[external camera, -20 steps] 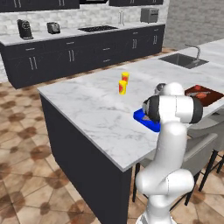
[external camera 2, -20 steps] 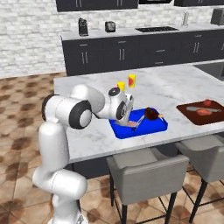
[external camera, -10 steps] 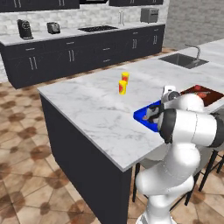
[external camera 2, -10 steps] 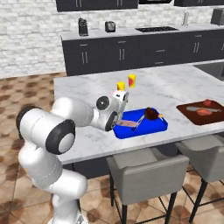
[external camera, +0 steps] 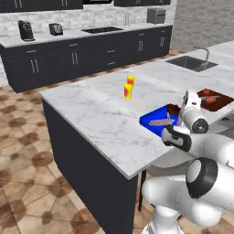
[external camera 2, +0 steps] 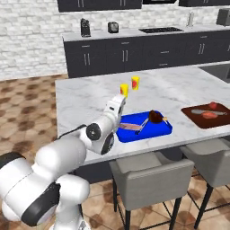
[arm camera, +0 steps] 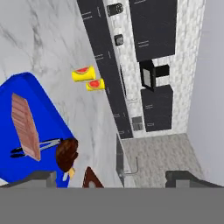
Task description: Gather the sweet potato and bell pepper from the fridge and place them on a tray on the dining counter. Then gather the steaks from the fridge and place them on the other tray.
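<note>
Steak placement: where is it to be found?
– On the marbled dining bench (external camera 2: 90,99) a blue tray (external camera 2: 164,130) is seen, and the steak (external camera 2: 128,128) lies flat inside it, beside a darker rounded piece (external camera 2: 156,117) that cannot be identified with certainty.

How is it pointed?
– Its long axis is laid along the tray's length, roughly parallel to the bench's near edge.

And the pincer (arm camera: 111,179)?
– Its fingers are spread wide, nothing is held, and it is drawn back from the tray towards the robot.
</note>
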